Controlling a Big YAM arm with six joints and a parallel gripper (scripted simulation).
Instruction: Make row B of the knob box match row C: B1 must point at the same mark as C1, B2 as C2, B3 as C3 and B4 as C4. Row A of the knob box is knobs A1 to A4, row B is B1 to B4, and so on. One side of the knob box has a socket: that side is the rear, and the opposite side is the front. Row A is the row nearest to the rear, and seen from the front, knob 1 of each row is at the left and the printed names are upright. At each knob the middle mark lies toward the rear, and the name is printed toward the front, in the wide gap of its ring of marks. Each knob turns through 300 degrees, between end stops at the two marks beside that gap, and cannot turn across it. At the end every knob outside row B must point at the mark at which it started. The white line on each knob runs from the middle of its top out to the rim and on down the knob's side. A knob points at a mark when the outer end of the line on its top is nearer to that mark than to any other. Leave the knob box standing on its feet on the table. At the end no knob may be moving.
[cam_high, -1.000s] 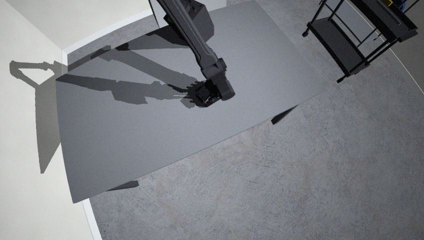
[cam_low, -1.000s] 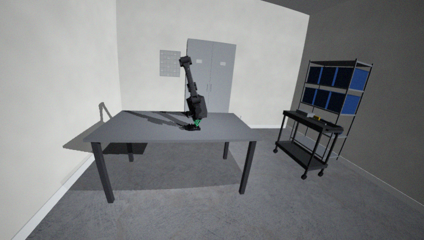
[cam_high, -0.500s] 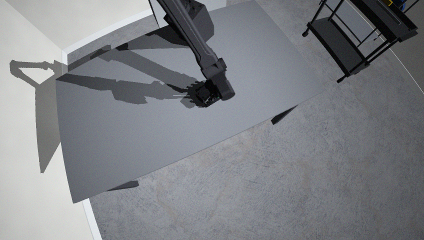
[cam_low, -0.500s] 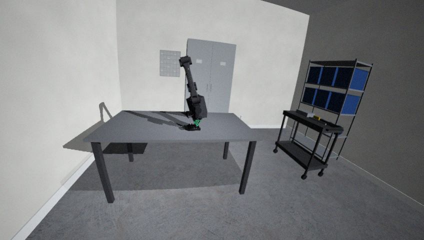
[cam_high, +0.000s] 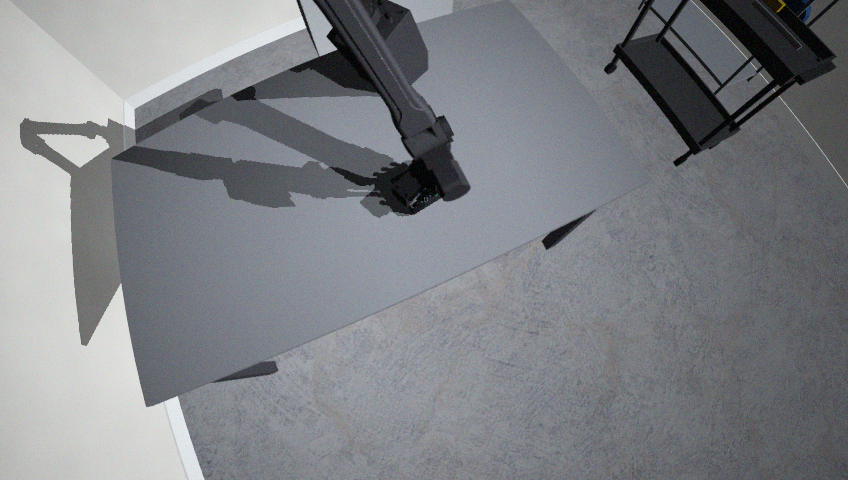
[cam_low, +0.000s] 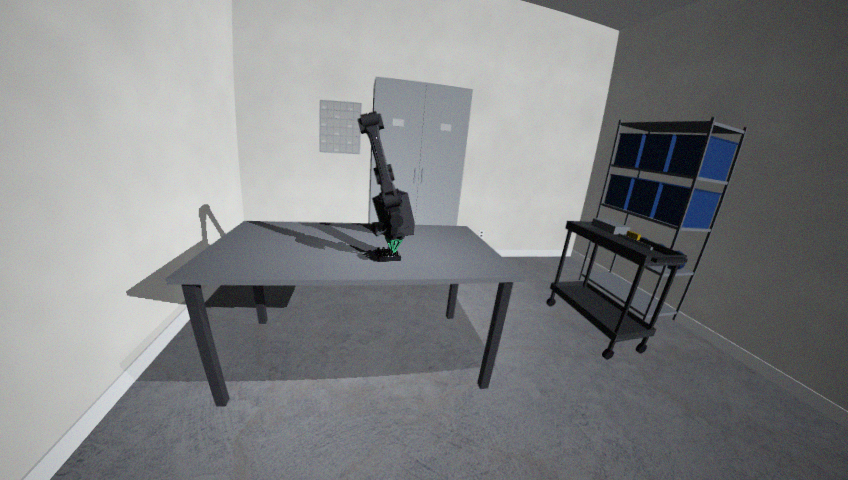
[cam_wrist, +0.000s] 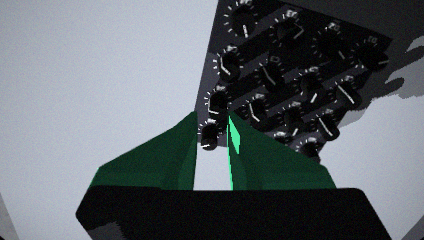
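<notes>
Pale walls and a tall grey cabinet (cam_low: 447, 160) stand behind the grey surface (cam_high: 285, 261) (cam_low: 285, 264), with a black cart (cam_high: 678, 95) (cam_low: 601, 310) off to one side. On the surface sits the dark knob box (cam_high: 417, 204) (cam_low: 389, 258) (cam_wrist: 250, 46), beneath the arm (cam_high: 386, 77) (cam_low: 380, 154). The tool (cam_high: 424, 195) (cam_low: 393, 246) (cam_wrist: 212, 120) is slightly open, a narrow gap between its green fingers, gripping nothing. In the wrist view, one corner knob (cam_wrist: 209, 136) lines up with that gap; whether a finger touches it, I cannot tell.
</notes>
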